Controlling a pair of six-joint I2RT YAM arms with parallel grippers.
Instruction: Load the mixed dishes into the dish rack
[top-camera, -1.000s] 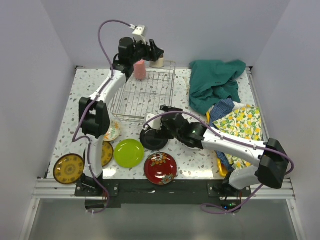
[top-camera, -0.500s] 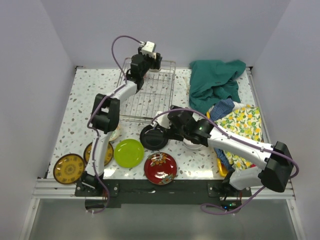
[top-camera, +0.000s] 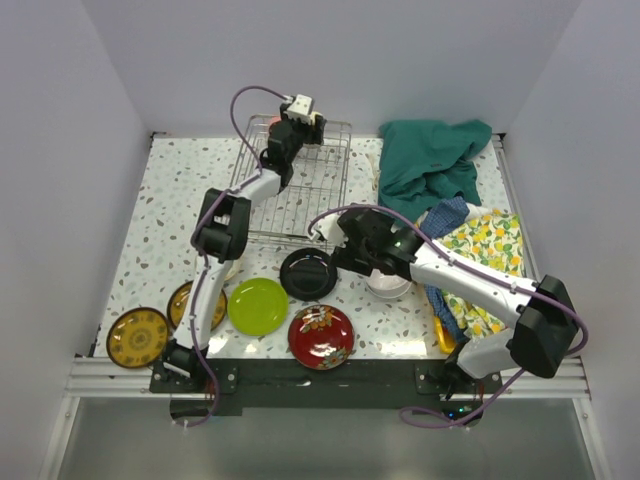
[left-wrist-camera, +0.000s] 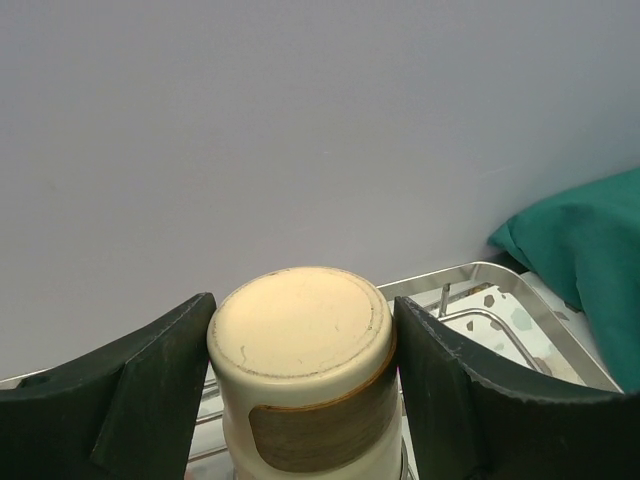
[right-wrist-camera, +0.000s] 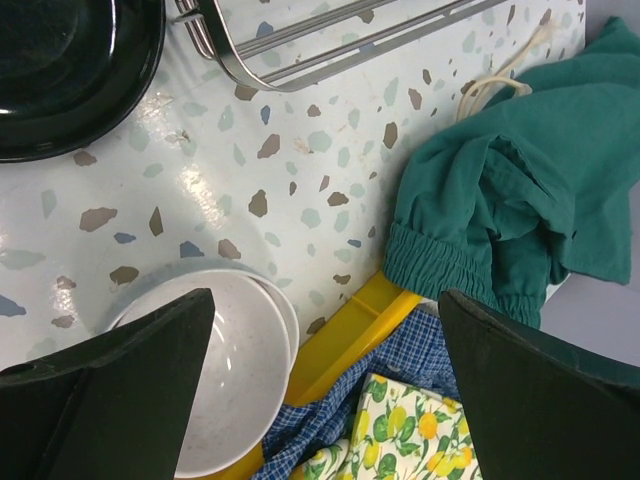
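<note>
The left gripper (left-wrist-camera: 302, 345) squeezes an upside-down cream cup (left-wrist-camera: 298, 320) from both sides, at the far end of the dish rack (top-camera: 300, 200). The right gripper (right-wrist-camera: 320, 390) is wide open and holds nothing. It hangs over white bowls (right-wrist-camera: 225, 375) right beside the yellow tray (right-wrist-camera: 345, 335). A black plate (top-camera: 308, 273) lies left of them, by the rack's near edge.

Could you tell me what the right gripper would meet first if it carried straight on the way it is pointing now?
Probably the speckled table, right beside the white bowl and the yellow tray. The open right gripper points down at that spot, though depth is unclear.
</note>
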